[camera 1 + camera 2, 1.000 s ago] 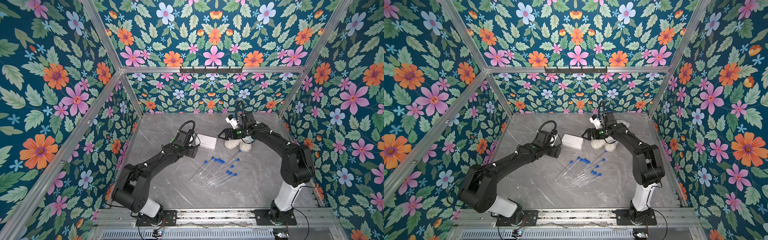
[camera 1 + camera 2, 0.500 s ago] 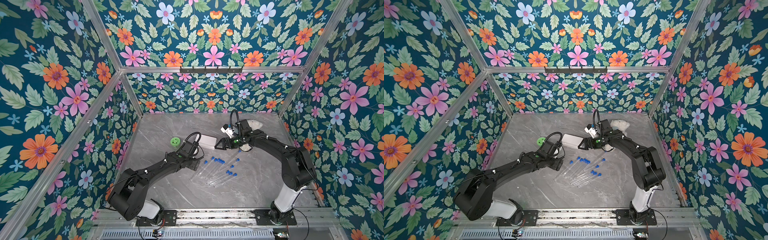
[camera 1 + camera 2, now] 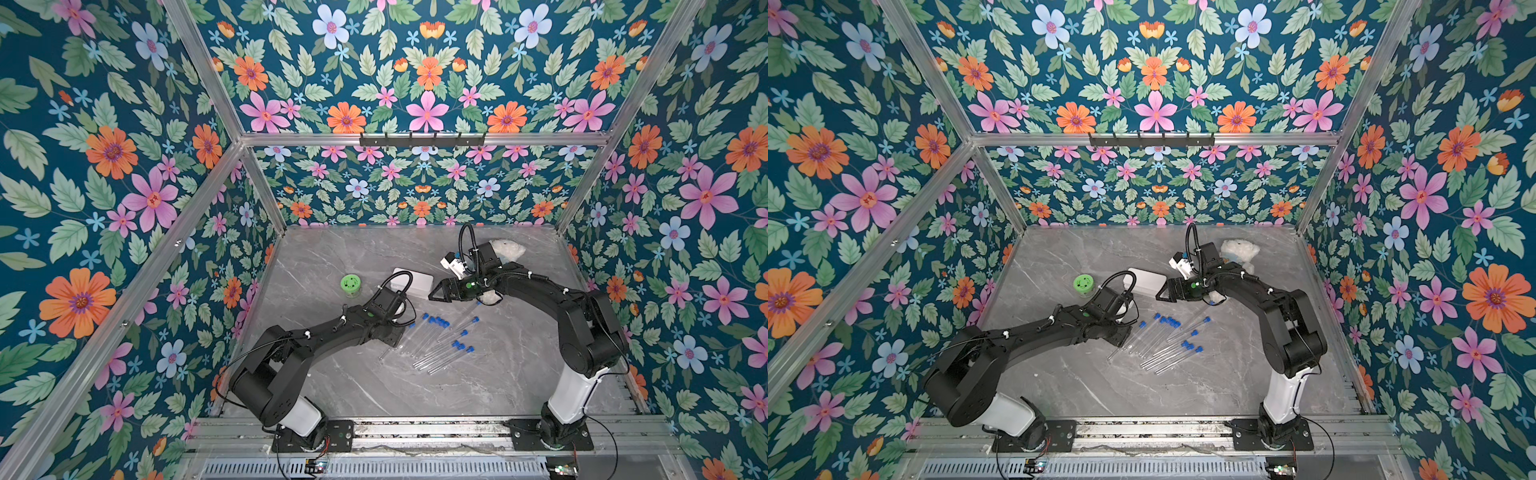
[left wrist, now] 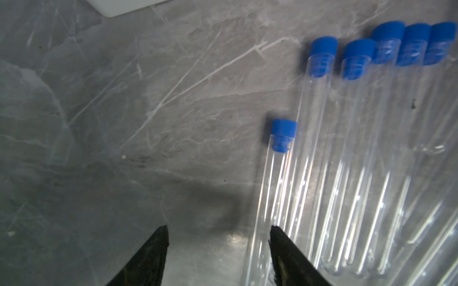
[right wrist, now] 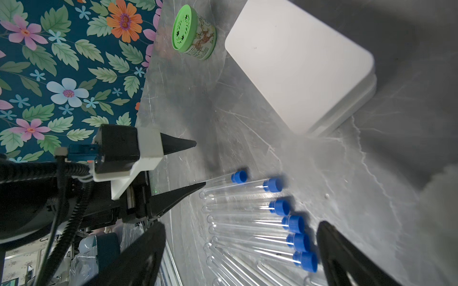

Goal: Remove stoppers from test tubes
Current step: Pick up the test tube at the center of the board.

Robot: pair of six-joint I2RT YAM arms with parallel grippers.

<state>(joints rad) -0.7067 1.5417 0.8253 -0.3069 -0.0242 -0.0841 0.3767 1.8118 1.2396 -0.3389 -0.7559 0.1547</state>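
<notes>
Several clear test tubes (image 3: 432, 345) lie side by side on the grey marble table (image 3: 498, 374), each plugged with a blue stopper (image 3: 440, 322). My left gripper (image 3: 397, 338) is low at the tubes' rounded ends. In the left wrist view the left gripper (image 4: 218, 232) is open, and the outermost tube (image 4: 272, 188), with its stopper (image 4: 283, 135), runs just inside one fingertip (image 4: 280, 245), not pinched. My right gripper (image 3: 432, 294) hovers beside the white box, tilted toward the stoppered ends. In the right wrist view the right gripper (image 5: 238, 230) is wide open and empty above the tubes (image 5: 247, 222).
A white box (image 3: 411, 282) lies behind the tubes. A green-lidded jar (image 3: 351, 284) stands to its left. White fluffy material (image 3: 507, 249) sits at the back right, with more under the right arm (image 3: 490, 297). Patterned walls enclose the table.
My left arm swung from the white box forward to the tubes' rounded ends, jaws narrowing, uncovering the green jar. My right gripper moved forward and down beside the box.
</notes>
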